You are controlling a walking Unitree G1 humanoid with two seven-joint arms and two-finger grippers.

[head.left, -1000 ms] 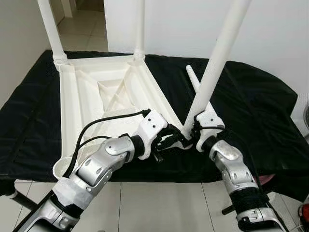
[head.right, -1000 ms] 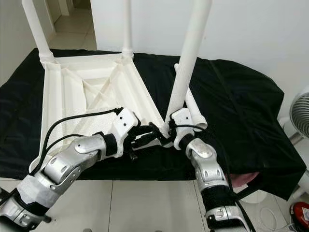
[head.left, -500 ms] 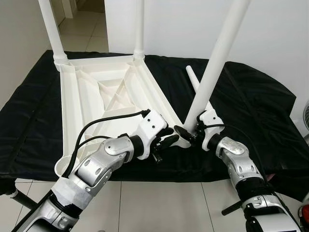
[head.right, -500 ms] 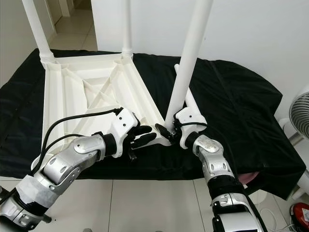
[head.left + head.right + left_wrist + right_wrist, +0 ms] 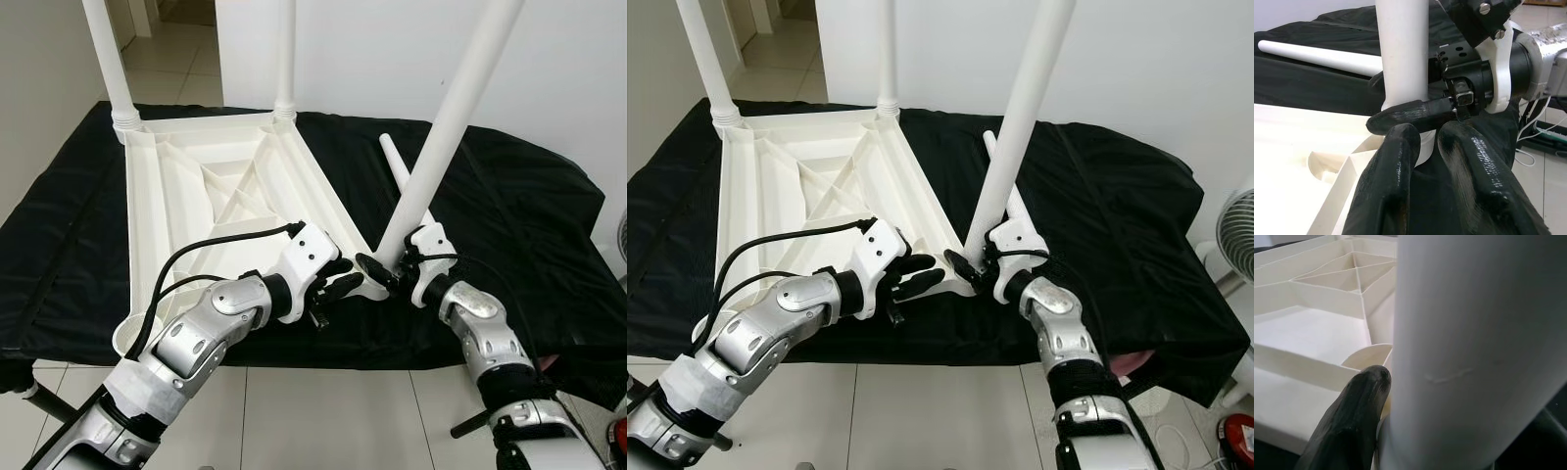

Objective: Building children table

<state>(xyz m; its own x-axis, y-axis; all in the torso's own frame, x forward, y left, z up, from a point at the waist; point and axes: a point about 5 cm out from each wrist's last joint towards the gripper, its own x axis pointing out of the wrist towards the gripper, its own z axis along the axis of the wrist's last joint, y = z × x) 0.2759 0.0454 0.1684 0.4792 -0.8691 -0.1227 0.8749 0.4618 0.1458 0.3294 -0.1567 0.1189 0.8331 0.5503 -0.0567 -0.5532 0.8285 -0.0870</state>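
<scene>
- We see the white tabletop lying upside down on the black cloth, reaching from the cloth's far left area to its near edge.
- Two legs stand upright in its far corners.
- Our right gripper is clamped on the base of a third leg, which sits at the tabletop's near right corner and tilts to the right.
- Our left gripper rests just beside that corner with its fingers slightly apart, holding nothing.
- A loose leg lies flat on the cloth behind the tilted one.
</scene>
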